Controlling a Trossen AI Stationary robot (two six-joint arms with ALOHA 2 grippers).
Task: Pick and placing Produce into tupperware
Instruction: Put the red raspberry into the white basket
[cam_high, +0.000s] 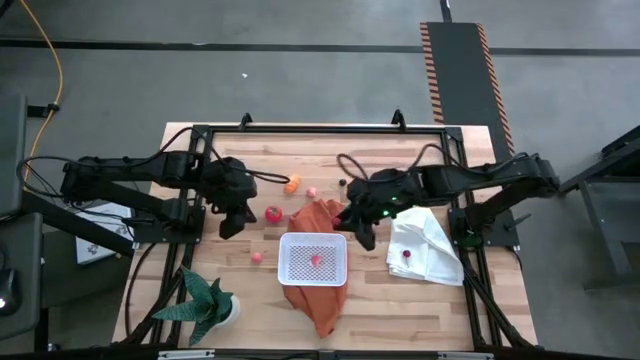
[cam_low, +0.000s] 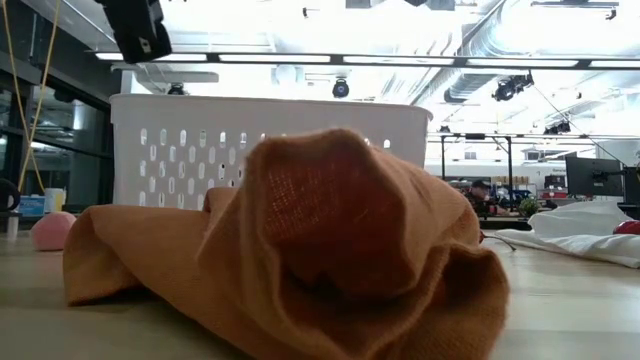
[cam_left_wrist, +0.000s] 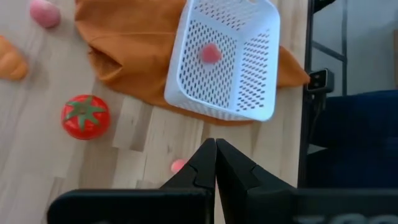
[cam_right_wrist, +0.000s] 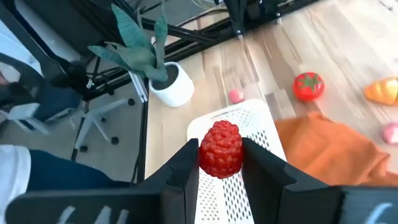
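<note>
The tupperware (cam_high: 313, 259), a white perforated container, sits on an orange cloth (cam_high: 316, 300) with one pink-red piece of produce (cam_high: 316, 261) inside. My right gripper (cam_high: 362, 235) hangs just off its far right corner, shut on a red raspberry (cam_right_wrist: 221, 149). My left gripper (cam_high: 232, 225) is shut and empty, over the wood left of the container, near a tomato (cam_high: 273, 214). Loose produce lies around: an orange piece (cam_high: 292, 184), two pink pieces (cam_high: 312, 192) (cam_high: 257, 257) and a dark one (cam_high: 343, 183). My right gripper pinches the raspberry by its two opposite sides (cam_right_wrist: 203, 152) between its two fingers. The fingers slant down from the table's right side toward the container. The raspberry is lifted clear, upright, above the tupperware's rim (cam_right_wrist: 233, 115).
A white cloth (cam_high: 425, 247) with a red piece (cam_high: 407, 254) on it lies right of the container. A spiky green potted plant (cam_high: 207, 300) stands at the near left corner. Black frame rails run along the table's edges. Bare wood shows left of the container.
</note>
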